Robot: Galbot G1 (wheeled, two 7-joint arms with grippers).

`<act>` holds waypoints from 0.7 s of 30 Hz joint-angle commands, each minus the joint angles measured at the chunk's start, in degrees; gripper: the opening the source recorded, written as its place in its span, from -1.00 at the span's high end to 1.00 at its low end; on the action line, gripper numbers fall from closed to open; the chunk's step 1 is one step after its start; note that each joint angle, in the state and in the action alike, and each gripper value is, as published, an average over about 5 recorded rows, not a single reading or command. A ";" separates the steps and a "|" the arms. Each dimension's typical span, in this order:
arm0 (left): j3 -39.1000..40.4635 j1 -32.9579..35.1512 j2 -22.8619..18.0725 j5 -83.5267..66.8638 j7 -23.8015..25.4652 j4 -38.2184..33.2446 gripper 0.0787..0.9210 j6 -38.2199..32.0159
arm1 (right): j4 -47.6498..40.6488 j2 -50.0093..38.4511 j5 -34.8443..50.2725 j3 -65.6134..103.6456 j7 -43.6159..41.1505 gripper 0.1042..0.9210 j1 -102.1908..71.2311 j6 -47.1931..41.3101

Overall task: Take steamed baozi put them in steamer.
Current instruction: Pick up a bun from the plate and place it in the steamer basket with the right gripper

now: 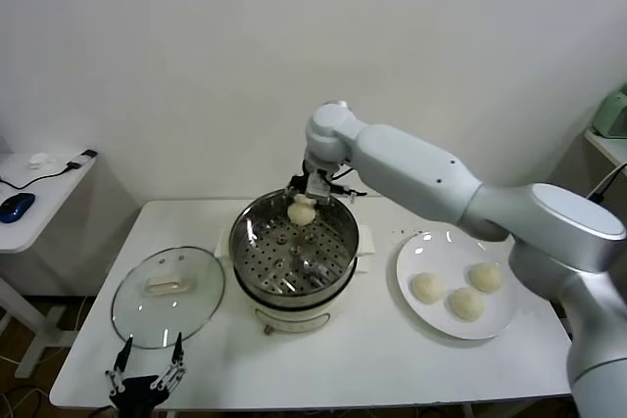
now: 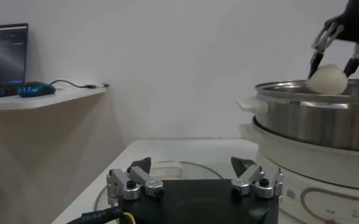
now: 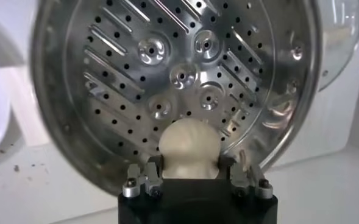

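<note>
The right pincer (image 1: pixel 303 205) hangs over the far rim of the steamer (image 1: pixel 257 221), its fingers closed on one bun (image 1: pixel 302 210) that it holds above the holed metal tray inside the pot. In the right wrist view that bun (image 3: pixel 189 148) sits clamped between the two fingers (image 3: pixel 141 181), with the shiny perforated tray (image 3: pixel 106 73) spread out behind it. From the left wrist view the same bun (image 2: pixel 327 79) shows just above the pot's rim (image 2: pixel 313 91), gripped from both sides by the right pincer (image 2: pixel 333 59). The steamer stands in the middle of the white tabletop (image 1: pixel 392 359) on its white base. Three more buns (image 1: pixel 458 293) lie together on a white plate (image 1: pixel 416 252) on the robot's right side of the steamer, well apart from the pot. A round glass lid (image 1: pixel 168 296) with a white handle lies flat on the tabletop on the robot's left side, just beside the steamer. The left pincer (image 1: pixel 147 371) waits low at the near edge of the tabletop beside that lid, its fingers spread wide and holding nothing.
</note>
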 commanded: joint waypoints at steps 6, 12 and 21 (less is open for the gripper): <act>-0.17 -0.01 -0.15 -0.23 -0.03 0.38 -0.77 -0.12 | -8.59 6.92 -5.98 2.59 0.75 -0.25 -4.17 3.78; -0.35 0.00 -0.15 -0.41 -0.03 0.30 -0.77 -0.17 | -8.97 6.82 -5.72 2.75 0.67 -0.46 -4.04 4.41; -0.34 0.01 -0.51 -0.37 -0.06 0.16 -0.77 -0.13 | -2.29 1.64 2.30 3.83 -1.57 -0.76 -0.32 0.56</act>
